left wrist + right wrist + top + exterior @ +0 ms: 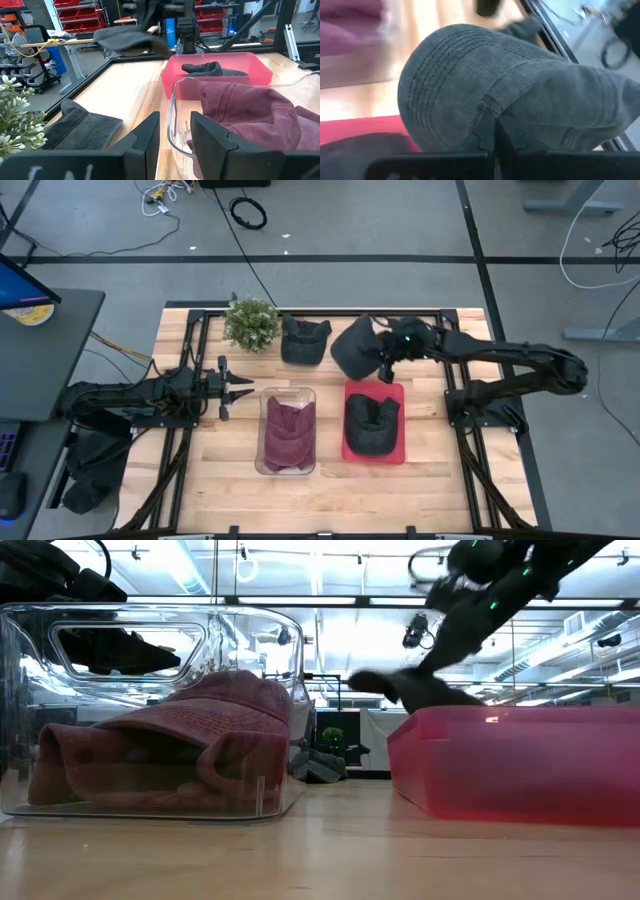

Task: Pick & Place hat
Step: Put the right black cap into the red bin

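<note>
Right gripper: right gripper hangs above the back edge of the red bin, fingers pinched on a dark grey cap that dangles clear of the table.
Left gripper: left gripper waits beside the clear bin, fingers parted a little and holding nothing.
Done so far: a maroon cap lies in the clear bin, and a dark cap already rests in the red bin.
In hand: the carried cap is lifted but not yet placed; judging by its position, the red bin looks like its destination.
Left to do: lower and release this cap, then deal with another dark cap lying on the table by the small plant.
Hidden: the right wrist view is filled by grey fabric, so the fingertips themselves do not show.
Hard to make out: in the low view the carried cap hangs just over the red bin's rim, though whether it touches the rim I cannot tell.
</note>
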You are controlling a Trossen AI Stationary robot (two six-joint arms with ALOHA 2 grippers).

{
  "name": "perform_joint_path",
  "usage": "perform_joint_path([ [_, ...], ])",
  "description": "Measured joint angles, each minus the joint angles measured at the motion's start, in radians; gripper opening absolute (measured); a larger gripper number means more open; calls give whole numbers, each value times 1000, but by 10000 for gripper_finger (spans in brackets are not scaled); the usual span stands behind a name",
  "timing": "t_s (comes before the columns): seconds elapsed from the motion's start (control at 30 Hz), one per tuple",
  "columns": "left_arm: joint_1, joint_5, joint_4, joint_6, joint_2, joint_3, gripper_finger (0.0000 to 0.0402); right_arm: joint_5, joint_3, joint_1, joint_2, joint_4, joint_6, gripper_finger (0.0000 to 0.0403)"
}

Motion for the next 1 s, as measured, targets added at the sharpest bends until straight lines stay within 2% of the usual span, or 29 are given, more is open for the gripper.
perform_joint_path([
  [0.2,0,0,0,0,0,0,115,2,0,146,-79,-91,-35,1],
  [0.6,0,0,0,0,0,0,115,2,0,408,-80,-181,-78,1],
  [1.0,0,0,0,0,0,0,115,2,-42,568,-79,-207,-131,1],
])
